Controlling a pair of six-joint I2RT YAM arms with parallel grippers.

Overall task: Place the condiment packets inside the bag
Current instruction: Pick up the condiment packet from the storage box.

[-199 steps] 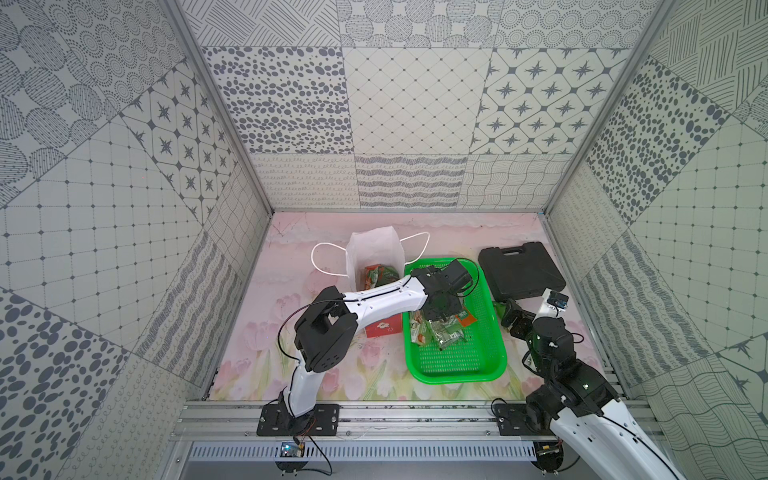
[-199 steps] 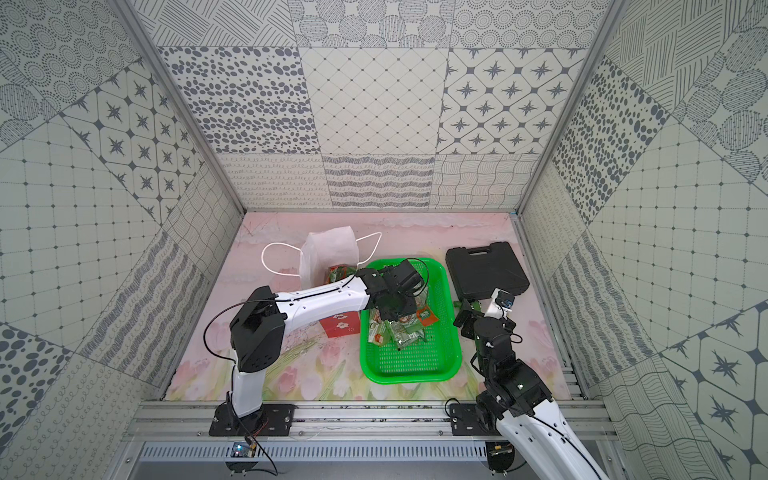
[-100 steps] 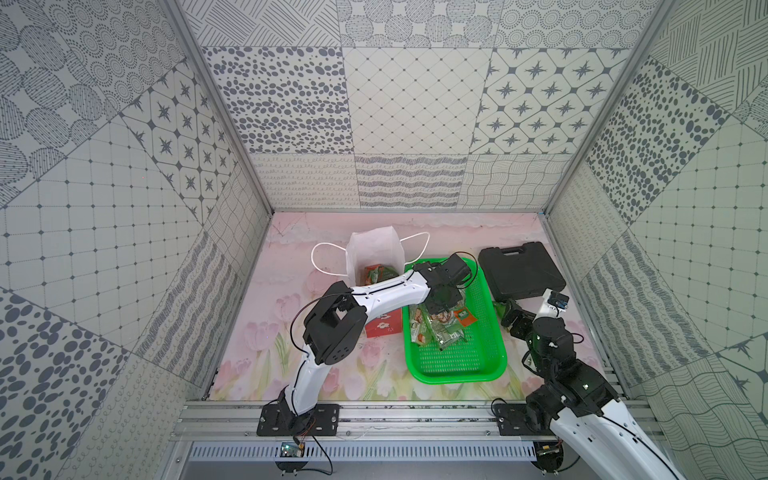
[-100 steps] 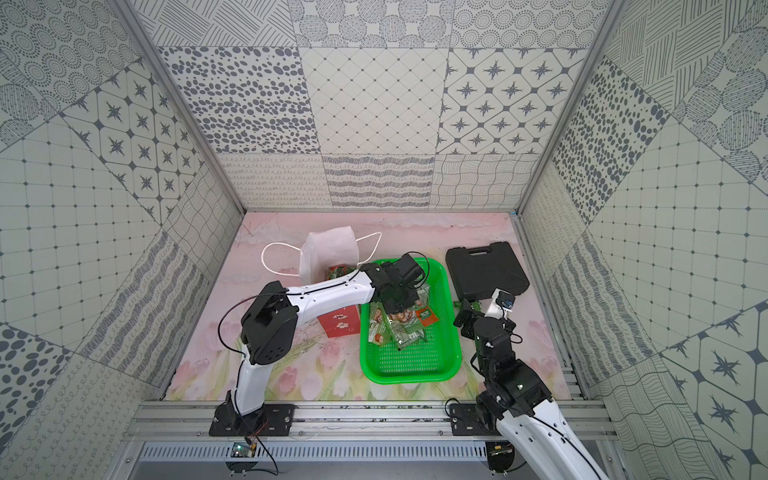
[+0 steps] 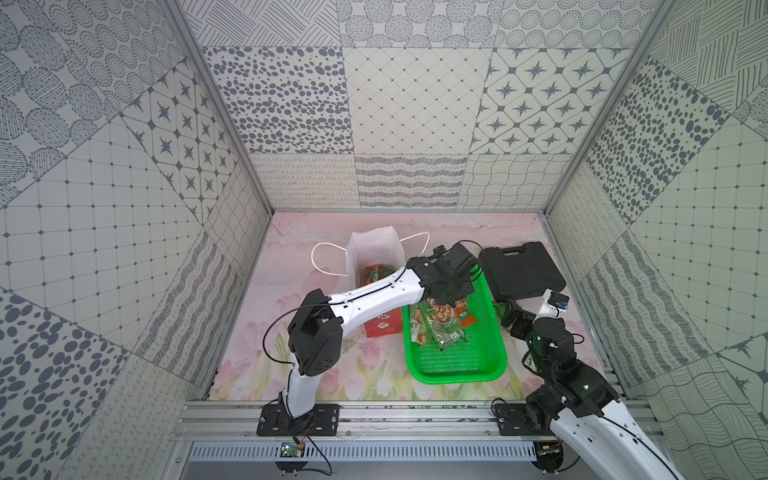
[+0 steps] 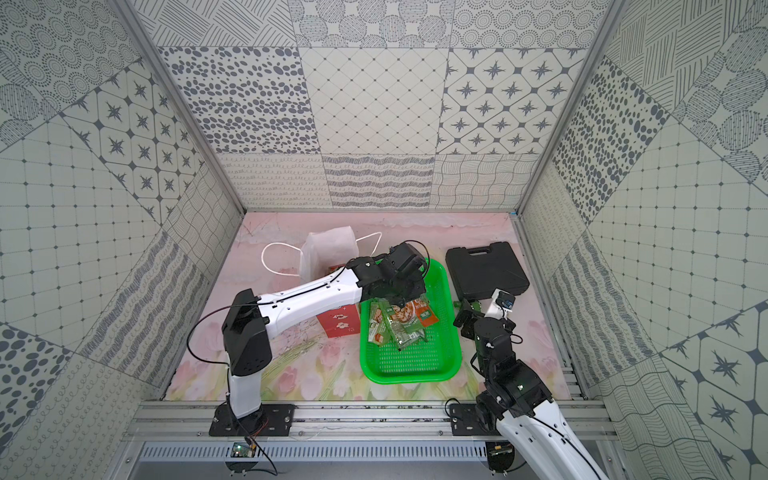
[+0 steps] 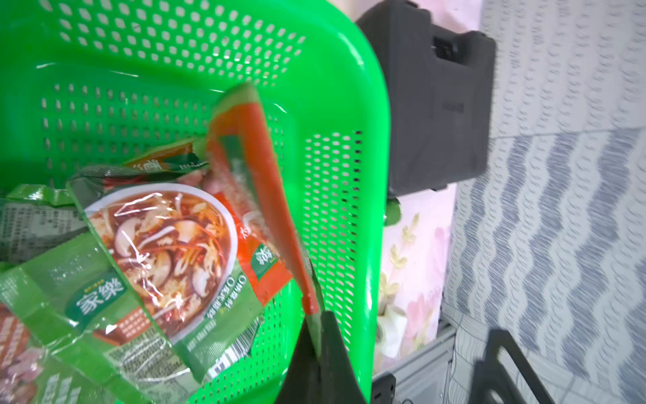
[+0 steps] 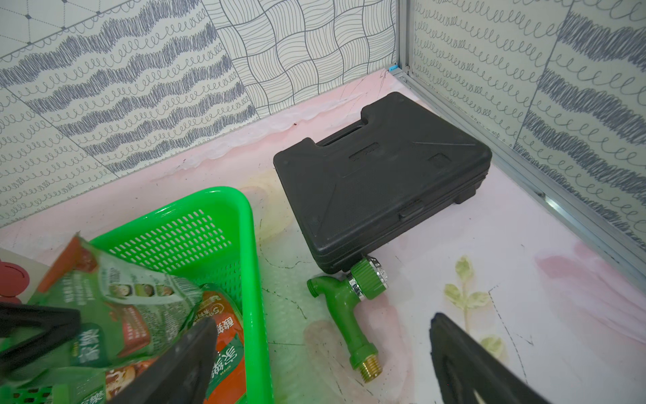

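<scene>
Left fingers (image 7: pixel 332 353) are clenched tight, pinching the corner of a packet (image 7: pixel 255 182). It has an orange edge and a green face, and it stands edge-on above the heap, a little blurred in the left wrist view. Beneath it lie the other condiment packets (image 5: pixel 436 326) in a loose pile, with a big soup-bowl sachet (image 7: pixel 157 241) on top. In both top views they fill the upper half of the green mesh basket (image 5: pixel 457 368), just right of centre frame.

The left wrist hangs over the basket's upper left corner, and the white arm stretches across in front of the bag (image 5: pixel 374 245). The bag sits just left of the basket at centre frame. Its white part is uppermost in the frame, the cord handles splay out to either side, and the red part peeks out under the arm, close beside the basket's rim. Some green and red shows against the white, but I cannot tell whether that is a packet inside.

Right fingers (image 8: pixel 465 353) are spread wide with nothing between them, low over the tabletop (image 5: pixel 365 374) beside the basket's right rim. Ahead of them a green tap fitting (image 8: pixel 353 307) lies flat, its collar touching the black case (image 5: pixel 519 266). The case sits in the upper right corner of the tabletop.
</scene>
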